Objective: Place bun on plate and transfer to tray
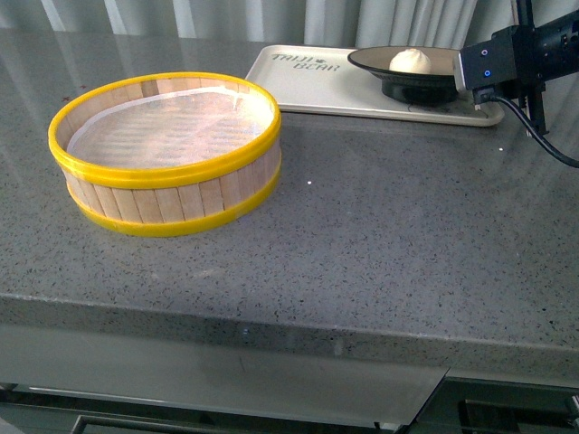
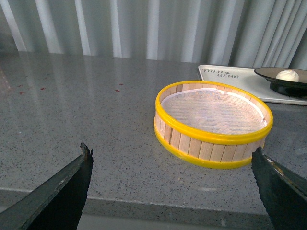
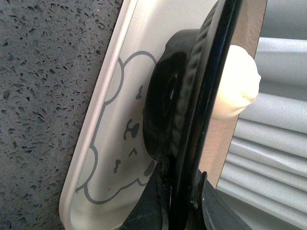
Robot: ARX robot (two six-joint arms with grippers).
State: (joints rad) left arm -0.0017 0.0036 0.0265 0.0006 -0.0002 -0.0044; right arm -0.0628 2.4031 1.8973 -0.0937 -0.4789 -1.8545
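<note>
While the right gripper (image 3: 180, 201) pinches the plate's black rim, its jaws are closed down to the thickness of that rim, one finger (image 3: 151, 203) against the underside and the other against the upper face, as the right wrist view shows. On the plate (image 1: 375, 61) sits the bun (image 1: 410, 61), and the plate's dark foot rests on the tray (image 1: 308, 81), over the faint bear drawing (image 3: 120, 143). From the front, the tray lies at the back of the grey bench (image 1: 362, 226), right of centre, with the right arm (image 1: 511, 59) reaching in from the right edge to the plate's near side. A yellow-rimmed steamer basket (image 1: 167, 154) stands well apart from the tray, nearer the front and to the left, holding only a white liner. Seen from the left wrist, the left gripper (image 2: 172, 189) hangs above the bench's near edge with its jaws spread wide, one dark fingertip (image 2: 84, 158) at each side of the picture, touching nothing.
</note>
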